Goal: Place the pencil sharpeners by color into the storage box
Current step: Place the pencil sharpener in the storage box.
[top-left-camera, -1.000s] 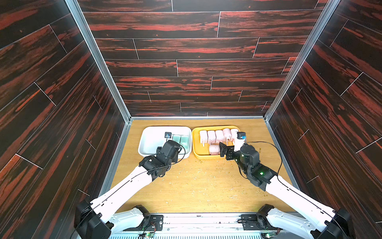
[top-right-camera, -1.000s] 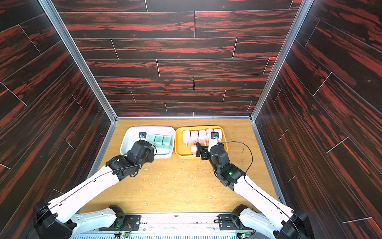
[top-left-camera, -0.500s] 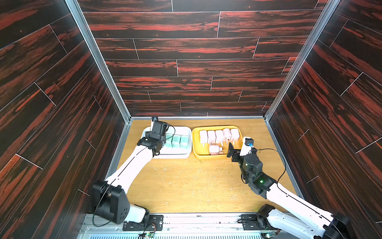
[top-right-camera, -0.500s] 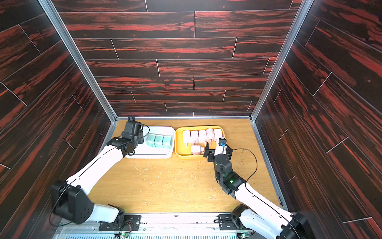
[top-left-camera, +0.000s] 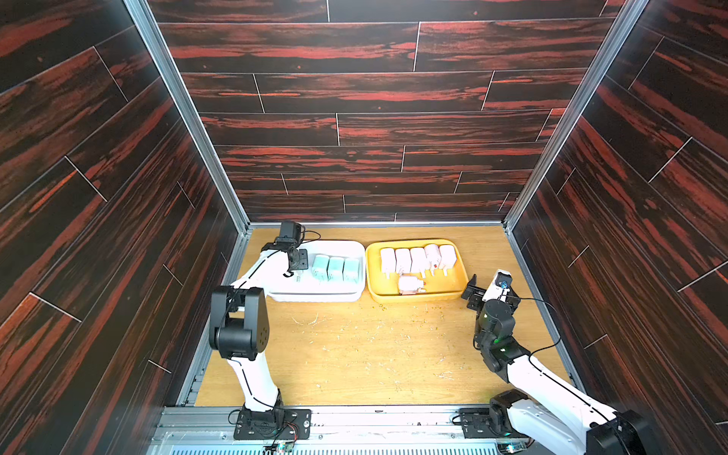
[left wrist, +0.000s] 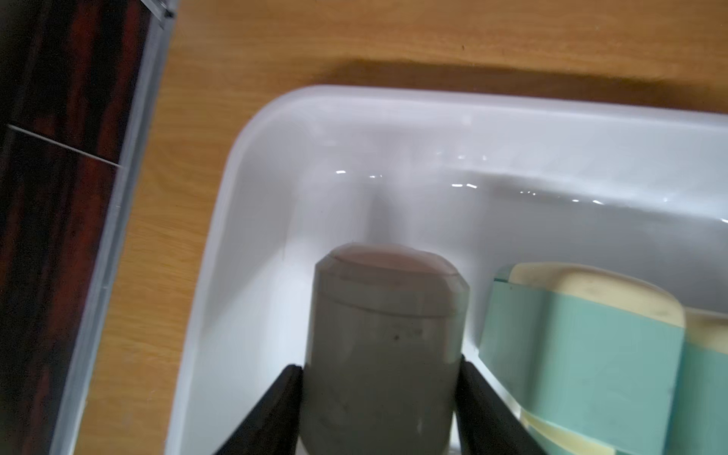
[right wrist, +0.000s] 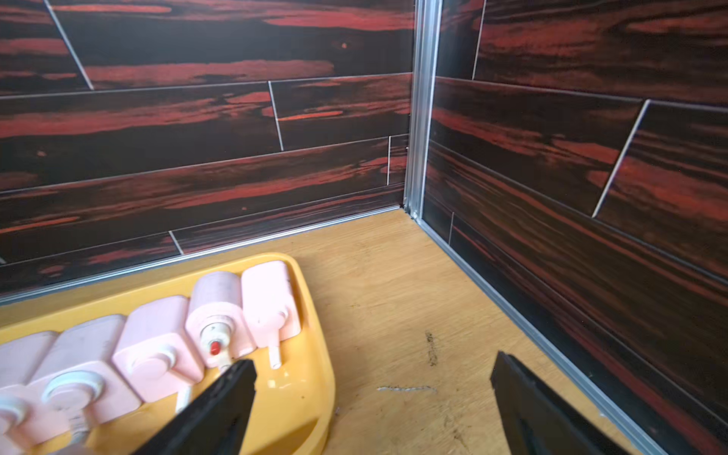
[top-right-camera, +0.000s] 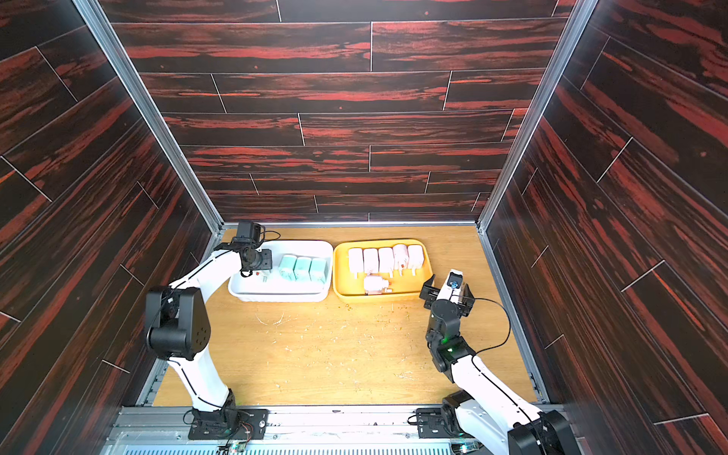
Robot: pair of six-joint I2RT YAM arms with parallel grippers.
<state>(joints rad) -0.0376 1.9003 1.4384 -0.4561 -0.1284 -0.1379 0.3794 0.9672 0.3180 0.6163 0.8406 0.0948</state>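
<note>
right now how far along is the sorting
Nearly finished. Six pink sharpeners sit in the yellow tray, five in a row and one lying in front. Three green sharpeners stand in the white tray. The left claw grips a fourth sharpeners-shaped block low inside that tray, unreleased. The right claw is open, empty.

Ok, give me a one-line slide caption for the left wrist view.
Left gripper holds a sharpener over the white tray, beside the green sharpeners already inside.
</note>
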